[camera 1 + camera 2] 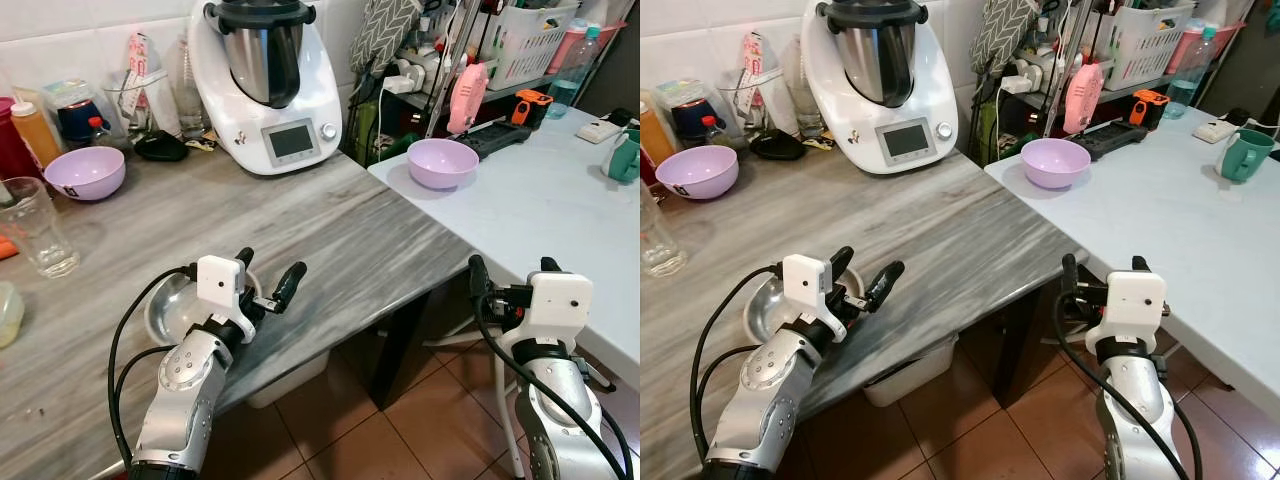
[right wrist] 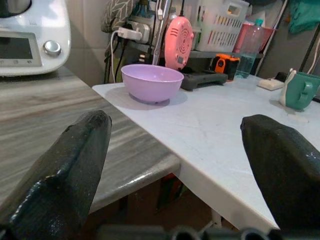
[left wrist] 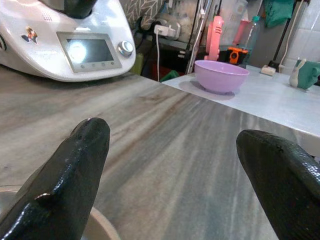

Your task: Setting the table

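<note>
A steel bowl (image 1: pixel 168 308) rests on the grey wooden counter (image 1: pixel 330 230) near its front edge. My left gripper (image 1: pixel 267 272) hovers just over the bowl's right rim, open and holding nothing. One lilac bowl (image 1: pixel 442 162) stands on the white table (image 1: pixel 540 210) near its far left corner. A second lilac bowl (image 1: pixel 85 172) is at the back left of the counter. My right gripper (image 1: pixel 513 272) stands open and holding nothing, low at the white table's front edge. In the right wrist view the lilac bowl (image 2: pixel 152 82) lies ahead between the fingers (image 2: pixel 75 160).
A white food processor (image 1: pixel 265 80) stands at the back of the counter. A drinking glass (image 1: pixel 35 228) is on the left, with jars and bottles behind it. A green mug (image 1: pixel 625 157), a white basket (image 1: pixel 530 40) and a pink appliance (image 1: pixel 468 97) sit along the table's far side.
</note>
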Robot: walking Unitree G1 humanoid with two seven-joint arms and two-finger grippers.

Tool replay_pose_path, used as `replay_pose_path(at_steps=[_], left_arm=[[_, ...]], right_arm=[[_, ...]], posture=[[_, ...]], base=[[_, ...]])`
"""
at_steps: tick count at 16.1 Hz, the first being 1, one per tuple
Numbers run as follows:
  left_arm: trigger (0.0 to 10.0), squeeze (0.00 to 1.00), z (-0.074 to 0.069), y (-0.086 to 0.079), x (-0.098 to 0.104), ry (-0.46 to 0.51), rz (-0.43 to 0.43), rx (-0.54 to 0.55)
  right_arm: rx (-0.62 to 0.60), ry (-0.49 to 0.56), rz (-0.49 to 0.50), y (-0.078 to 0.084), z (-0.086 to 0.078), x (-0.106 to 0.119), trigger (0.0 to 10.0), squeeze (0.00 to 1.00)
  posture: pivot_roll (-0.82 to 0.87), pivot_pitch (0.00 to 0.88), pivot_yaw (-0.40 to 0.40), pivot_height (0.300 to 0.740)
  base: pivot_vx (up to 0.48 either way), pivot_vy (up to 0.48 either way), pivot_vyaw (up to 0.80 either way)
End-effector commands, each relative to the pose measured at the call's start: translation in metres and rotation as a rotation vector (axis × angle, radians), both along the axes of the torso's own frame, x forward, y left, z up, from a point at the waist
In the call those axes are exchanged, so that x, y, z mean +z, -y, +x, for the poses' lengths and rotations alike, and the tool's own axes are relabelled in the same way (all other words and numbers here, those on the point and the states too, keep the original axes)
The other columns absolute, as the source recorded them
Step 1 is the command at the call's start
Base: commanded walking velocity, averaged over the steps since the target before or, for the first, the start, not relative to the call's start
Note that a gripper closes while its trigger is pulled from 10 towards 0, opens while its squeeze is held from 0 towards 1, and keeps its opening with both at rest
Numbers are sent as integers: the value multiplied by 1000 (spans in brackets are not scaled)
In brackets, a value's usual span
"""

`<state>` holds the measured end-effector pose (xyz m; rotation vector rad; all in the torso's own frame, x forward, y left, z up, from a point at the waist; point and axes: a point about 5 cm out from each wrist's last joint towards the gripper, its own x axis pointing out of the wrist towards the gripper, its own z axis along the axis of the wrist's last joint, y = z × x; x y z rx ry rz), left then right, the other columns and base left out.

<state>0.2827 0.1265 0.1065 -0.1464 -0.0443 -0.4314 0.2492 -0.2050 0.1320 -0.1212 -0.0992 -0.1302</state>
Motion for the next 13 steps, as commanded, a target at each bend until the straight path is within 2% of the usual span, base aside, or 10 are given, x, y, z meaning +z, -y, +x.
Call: replay_pose_path(at_steps=[1, 6, 11, 13], left_arm=[[10000, 0, 0, 1, 4, 15, 17, -12], [10000, 0, 0, 4, 2, -6, 13, -14], [10000, 0, 1, 7, -1, -35, 28, -1], [10000, 0, 1, 7, -2, -47, 32, -2]], right_arm=[[4, 19, -7, 0, 1, 4, 10000, 0], [3, 14, -5, 0, 2, 3, 10000, 0], [3, 13, -4, 0, 2, 3, 10000, 0], [2, 15, -5, 1, 2, 3, 10000, 0]], posture=[[-73, 0, 8, 740], [-73, 0, 8, 740], [-76, 0, 8, 740], [-75, 0, 8, 740]], base=[[0, 0, 0], [0, 0, 0], [0, 0, -608], [0, 0, 0]])
